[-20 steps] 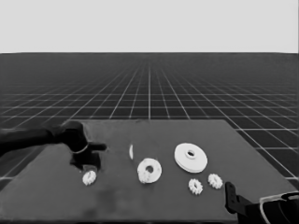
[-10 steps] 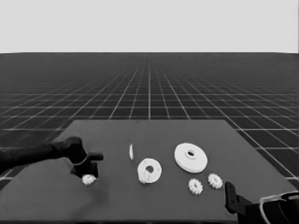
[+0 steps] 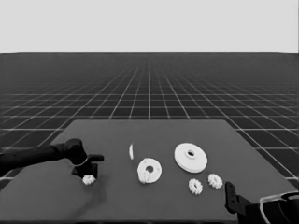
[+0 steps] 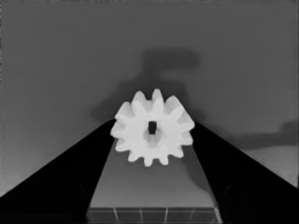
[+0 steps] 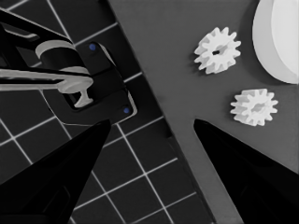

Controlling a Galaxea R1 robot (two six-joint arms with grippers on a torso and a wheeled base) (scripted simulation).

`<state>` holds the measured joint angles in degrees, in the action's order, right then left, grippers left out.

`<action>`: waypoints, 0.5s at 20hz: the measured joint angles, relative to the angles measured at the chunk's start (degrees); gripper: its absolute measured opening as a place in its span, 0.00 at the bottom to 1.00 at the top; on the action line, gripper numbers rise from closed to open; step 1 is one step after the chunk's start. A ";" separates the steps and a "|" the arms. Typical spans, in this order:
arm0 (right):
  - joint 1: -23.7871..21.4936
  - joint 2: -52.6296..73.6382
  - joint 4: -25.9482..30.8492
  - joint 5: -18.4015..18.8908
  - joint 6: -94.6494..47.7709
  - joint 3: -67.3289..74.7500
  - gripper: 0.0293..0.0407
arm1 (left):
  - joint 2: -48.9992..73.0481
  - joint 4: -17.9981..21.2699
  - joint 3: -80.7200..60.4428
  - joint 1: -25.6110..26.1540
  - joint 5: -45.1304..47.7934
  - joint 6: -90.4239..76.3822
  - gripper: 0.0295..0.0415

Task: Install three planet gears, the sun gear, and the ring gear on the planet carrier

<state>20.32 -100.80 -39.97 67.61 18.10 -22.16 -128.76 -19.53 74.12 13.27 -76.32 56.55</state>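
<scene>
1. Left gripper (image 3: 88, 171) lowered at the table's (image 3: 243, 154) left end; fingers closed on a planet gear (image 3: 88, 179) with visible contact at both flanks in the left wrist view (image 4: 152, 128).
2. Gear lying flat, at 9 o'clock from the smaller round part (image 3: 149, 170), well apart.
3. Judged light, rigid, hard-surfaced; likely to slip or tilt if pinched on tooth tips alone.
4. Recommended hold: opposite sides of the toothed rim, centred, bore kept vertical.
5. Larger round part (image 3: 190, 157) at 2 o'clock from the smaller; two further gears (image 3: 195, 186) (image 3: 215, 180) at 4 o'clock; thin white piece (image 3: 131, 151) at 11 o'clock.
6. Right gripper (image 5: 149, 122) parked at the near right corner, fingers spread, holding nothing.
</scene>
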 joint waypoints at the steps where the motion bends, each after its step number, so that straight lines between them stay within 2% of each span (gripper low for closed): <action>1: 0.00 0.00 0.00 0.00 0.00 0.00 0.81 | 0.00 0.00 0.00 0.00 0.00 0.00 0.14; 6: 0.00 0.00 0.00 0.00 0.00 0.00 0.81 | 0.00 -0.01 0.00 0.00 0.00 0.00 0.14; 8: 0.00 0.00 0.00 0.00 0.00 0.00 0.81 | 3.04 6.07 -6.31 -7.61 -5.21 1.79 0.14; 10: 0.00 0.00 0.00 0.00 0.00 0.00 0.81 | 3.62 8.71 -7.46 -10.92 -6.87 2.06 0.14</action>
<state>20.32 -100.80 -39.97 67.61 18.10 -22.16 -125.13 -10.82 66.66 2.35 -83.19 58.62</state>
